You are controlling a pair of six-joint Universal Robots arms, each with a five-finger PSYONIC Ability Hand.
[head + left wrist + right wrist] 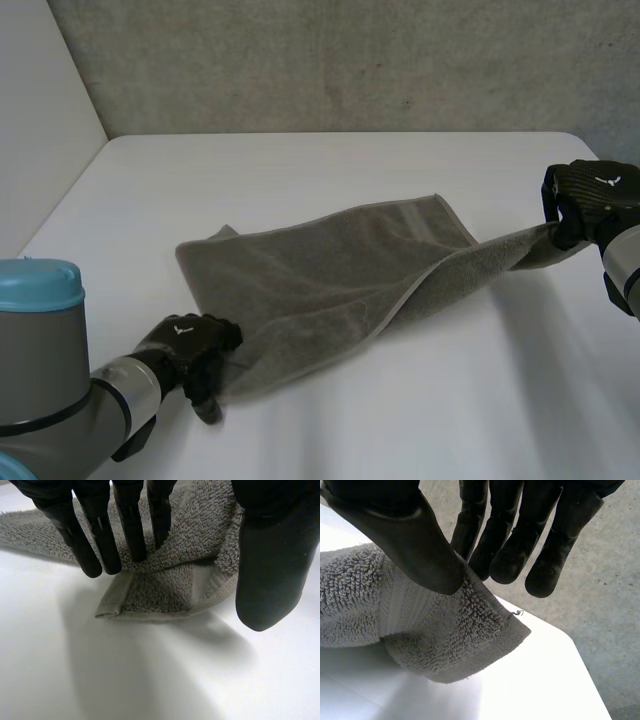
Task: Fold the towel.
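A grey towel point(330, 270) lies partly folded on the white table point(420, 410), drawn out slantwise between my two hands. My left hand point(190, 348) is at the towel's near left corner. In the left wrist view its fingers point(95, 535) rest straight on top of that corner of the towel point(165, 590), which is rucked up, and the thumb stands apart beside it. My right hand point(590, 198) at the table's right side holds the near right corner lifted off the table. The thumb point(415, 545) and fingers pinch the towel point(435, 635) there.
A grey concrete wall point(350, 60) stands behind the table's far edge. My right hand hangs close to the table's right edge point(570, 655). Bare table lies in front of the towel and behind it.
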